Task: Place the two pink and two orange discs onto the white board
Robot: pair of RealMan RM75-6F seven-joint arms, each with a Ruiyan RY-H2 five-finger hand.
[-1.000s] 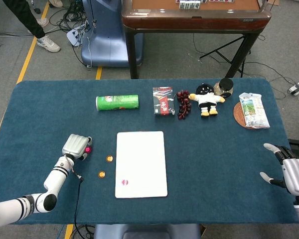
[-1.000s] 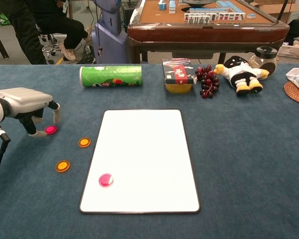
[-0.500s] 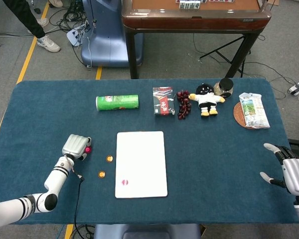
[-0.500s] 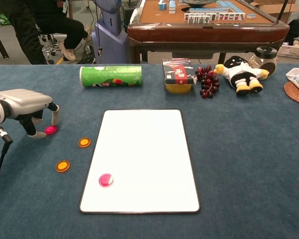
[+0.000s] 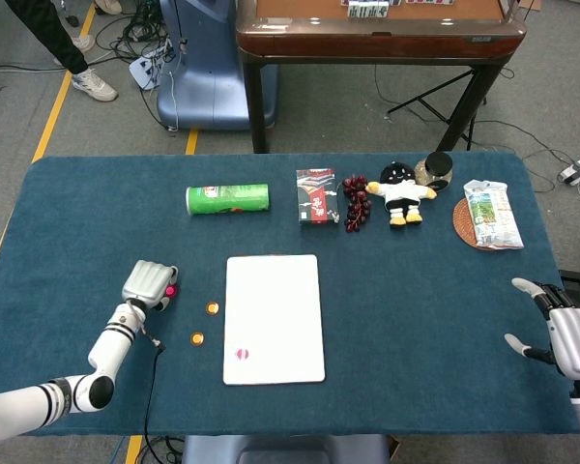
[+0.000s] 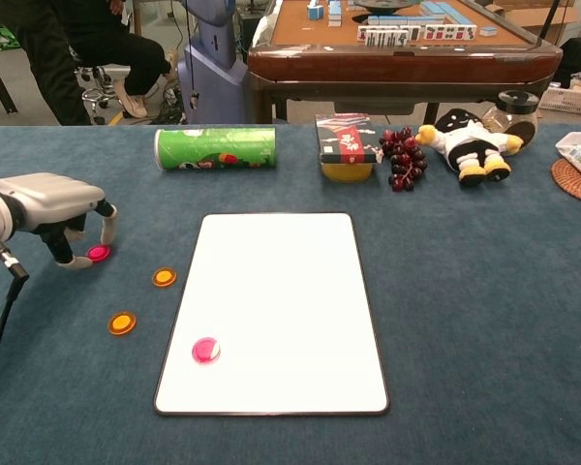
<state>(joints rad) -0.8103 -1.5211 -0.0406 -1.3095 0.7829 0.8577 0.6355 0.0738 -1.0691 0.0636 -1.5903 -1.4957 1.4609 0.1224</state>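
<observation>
- The white board [image 6: 271,310] lies flat in the middle of the blue table [image 6: 484,320], with bare cloth all round it and a wide free stretch to its right.
- One pink disc [image 6: 205,350] sits on the board near its front left corner.
- Two orange discs lie on the cloth left of the board: the nearer one [image 6: 122,323] well off the edge, the farther one [image 6: 164,277] just beside it.
- The second pink disc [image 6: 98,253] lies farther left, under the left hand [image 6: 53,208].
- The left hand hangs palm down over that disc, fingers curled downward around it; whether they touch it I cannot tell.
- The right hand [image 5: 567,333] hovers over the table's right edge, fingers spread, holding nothing.
- Along the far side stand a green can [image 6: 215,148], a red box [image 6: 346,140], grapes [image 6: 402,158] and a plush toy [image 6: 465,143].
</observation>
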